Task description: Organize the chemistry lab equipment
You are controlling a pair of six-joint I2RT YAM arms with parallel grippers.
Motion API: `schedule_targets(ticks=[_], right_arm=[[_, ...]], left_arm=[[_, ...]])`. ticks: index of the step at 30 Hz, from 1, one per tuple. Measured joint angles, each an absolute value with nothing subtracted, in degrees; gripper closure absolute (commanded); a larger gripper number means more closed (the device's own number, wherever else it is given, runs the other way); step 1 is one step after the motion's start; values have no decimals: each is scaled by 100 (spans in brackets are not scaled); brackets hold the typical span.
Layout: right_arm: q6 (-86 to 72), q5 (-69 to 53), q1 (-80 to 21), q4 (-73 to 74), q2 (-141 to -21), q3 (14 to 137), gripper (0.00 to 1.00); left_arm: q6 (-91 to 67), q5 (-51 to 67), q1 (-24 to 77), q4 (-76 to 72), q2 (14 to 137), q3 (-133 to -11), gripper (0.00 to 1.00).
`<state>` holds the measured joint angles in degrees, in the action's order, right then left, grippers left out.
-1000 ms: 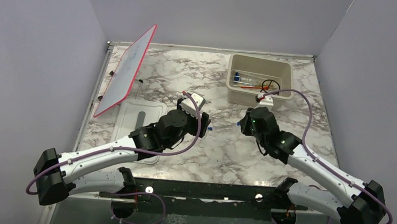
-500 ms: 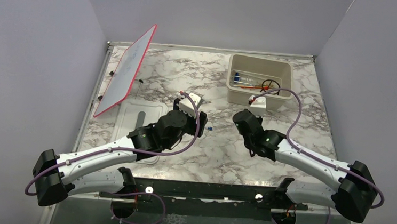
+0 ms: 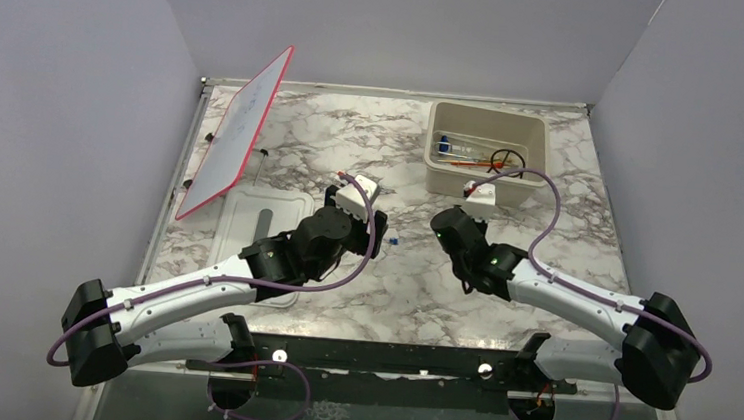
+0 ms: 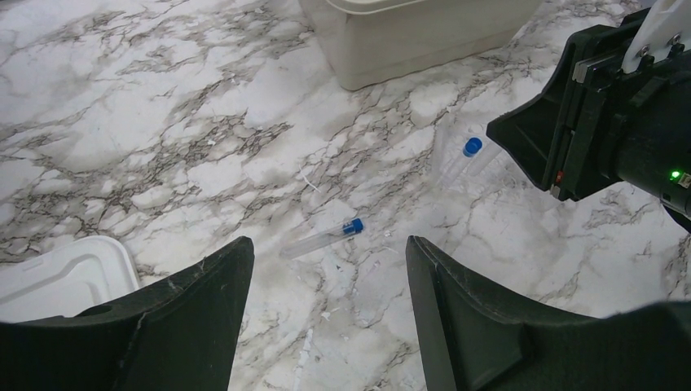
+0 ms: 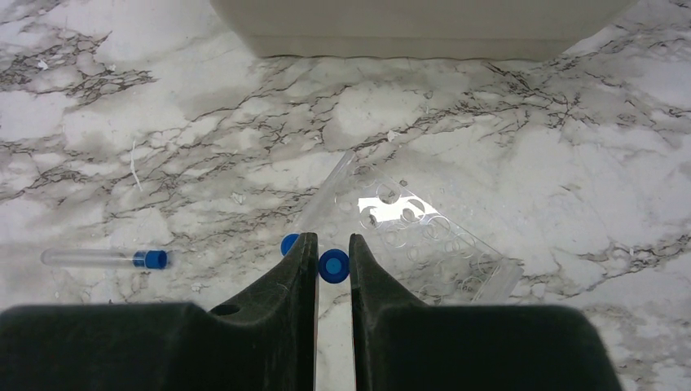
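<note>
My right gripper [image 5: 332, 239] is above the marble table, its fingers closed on the blue cap of a thin clear tube [image 5: 334, 266] seen end-on. A second blue-capped tube [image 5: 319, 199] lies just left of the fingers. A third tube [image 5: 104, 259] lies further left; in the left wrist view it [image 4: 322, 239] lies ahead of my open, empty left gripper [image 4: 330, 252]. In the top view my right gripper [image 3: 444, 226] faces the tub at the back. More tubes, an orange-red stick [image 3: 467, 163] and a black wire ring [image 3: 503, 161] lie in the beige tub [image 3: 535, 133].
A clear flat plate with round holes [image 5: 432, 232] lies on the table right of my right fingers. The tub's white lid [image 3: 247, 215] lies at the left. The red-framed white board [image 3: 238, 134] leans at the far left. The tub wall [image 5: 424, 32] stands ahead.
My right arm has swung left and lowered toward the tubes in the table's middle. My left arm has barely moved.
</note>
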<state>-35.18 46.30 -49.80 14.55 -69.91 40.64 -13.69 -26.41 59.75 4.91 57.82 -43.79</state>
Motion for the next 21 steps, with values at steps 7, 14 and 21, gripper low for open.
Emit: schedule_targets(ticks=[7, 14, 21], right_arm=[[-3516, 4630, -4980, 1334, -7085, 4010, 87], [-3555, 4630, -4980, 1334, -7238, 4010, 81], [-3614, 4598, -4980, 1345, -7338, 4012, 69]], left_arm=[[-1369, -2641, 5975, 506, 5789, -4379, 28], [-1369, -2641, 5975, 523, 5835, -4379, 28], [-1367, -2641, 5975, 532, 5857, -4379, 28]])
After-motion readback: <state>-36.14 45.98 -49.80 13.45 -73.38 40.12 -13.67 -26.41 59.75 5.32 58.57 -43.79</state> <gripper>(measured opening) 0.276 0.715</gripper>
